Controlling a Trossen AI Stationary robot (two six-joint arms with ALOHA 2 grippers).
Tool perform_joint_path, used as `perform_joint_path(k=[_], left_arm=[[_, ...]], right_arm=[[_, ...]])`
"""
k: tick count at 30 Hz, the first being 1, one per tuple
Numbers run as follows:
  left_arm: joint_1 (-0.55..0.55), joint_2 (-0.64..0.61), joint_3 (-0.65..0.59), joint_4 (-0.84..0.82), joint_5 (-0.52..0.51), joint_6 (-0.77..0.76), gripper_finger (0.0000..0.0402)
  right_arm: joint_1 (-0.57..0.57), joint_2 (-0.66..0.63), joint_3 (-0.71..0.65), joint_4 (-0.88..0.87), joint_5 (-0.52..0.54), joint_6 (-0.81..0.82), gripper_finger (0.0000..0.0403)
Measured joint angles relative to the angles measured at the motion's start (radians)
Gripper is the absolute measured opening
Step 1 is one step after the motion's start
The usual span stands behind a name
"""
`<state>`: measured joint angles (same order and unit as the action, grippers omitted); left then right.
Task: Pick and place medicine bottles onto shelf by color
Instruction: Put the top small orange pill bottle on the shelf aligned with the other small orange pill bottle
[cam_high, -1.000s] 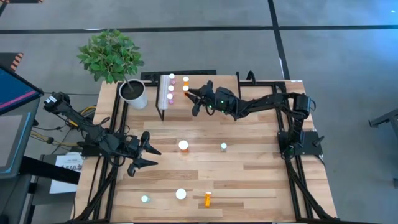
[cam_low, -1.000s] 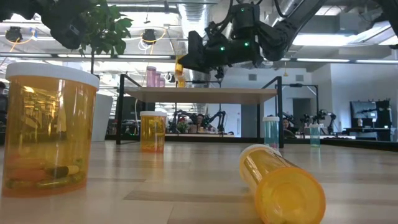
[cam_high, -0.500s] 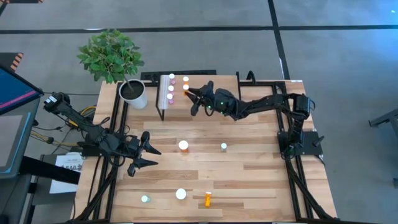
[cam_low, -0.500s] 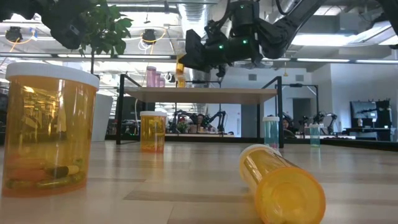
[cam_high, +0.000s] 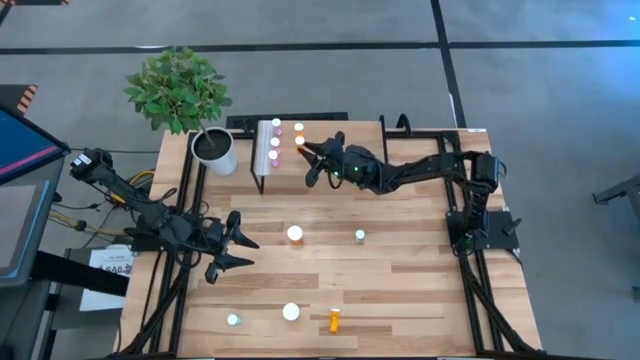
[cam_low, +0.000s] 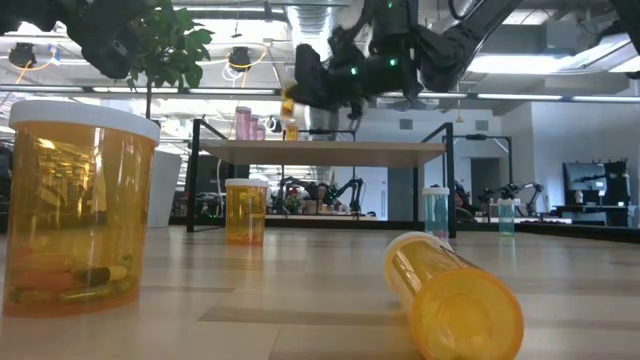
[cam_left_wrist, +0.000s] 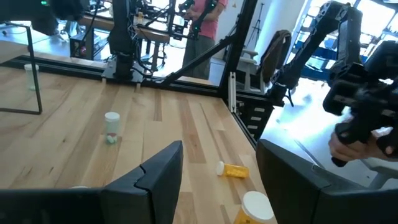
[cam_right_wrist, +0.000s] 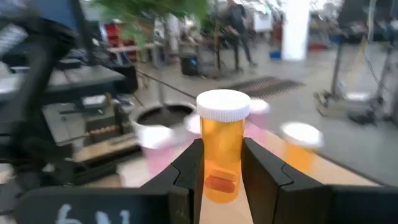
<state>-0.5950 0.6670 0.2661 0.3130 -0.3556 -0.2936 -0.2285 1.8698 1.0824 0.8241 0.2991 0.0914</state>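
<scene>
Orange medicine bottle (cam_right_wrist: 222, 152), clamped upright between the right gripper (cam_high: 311, 157) fingers, has risen slightly above the shelf (cam_low: 325, 152). Left gripper (cam_high: 233, 251) hovers spread apart over the table's left edge.

We see 2 dark jointed arms: the right arm (cam_high: 420, 170) carries small green lights near its wrist, and each ends in 2 black, angular fingers (cam_left_wrist: 158, 177).
</scene>
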Motion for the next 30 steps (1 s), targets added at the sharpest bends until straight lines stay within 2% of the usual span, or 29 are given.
perform_joint_path(k=[4, 10, 15, 20, 30], left_arm=[[0.000, 0.000, 0.000, 0.000, 0.000, 0.005, 0.0192], [0.000, 0.000, 0.000, 0.009, 0.000, 0.002, 0.0192], [0.000, 0.000, 0.000, 0.027, 0.000, 0.003, 0.0192], [0.000, 0.000, 0.001, 0.026, 0.003, 0.003, 0.0192], [0.000, 0.000, 0.000, 0.012, 0.010, 0.002, 0.0192]], right_arm=[[0.043, 0.000, 0.000, 0.045, 0.018, -0.055, 0.0108], [0.027, 0.002, 0.000, 0.013, 0.055, 0.002, 0.0108], [0.028, 0.084, 0.018, 0.086, 0.044, 0.029, 0.0108], [0.001, 0.150, 0.064, 0.085, 0.048, 0.009, 0.0108], [-0.033, 0.131, 0.074, 0.049, 0.044, -0.021, 0.0108]])
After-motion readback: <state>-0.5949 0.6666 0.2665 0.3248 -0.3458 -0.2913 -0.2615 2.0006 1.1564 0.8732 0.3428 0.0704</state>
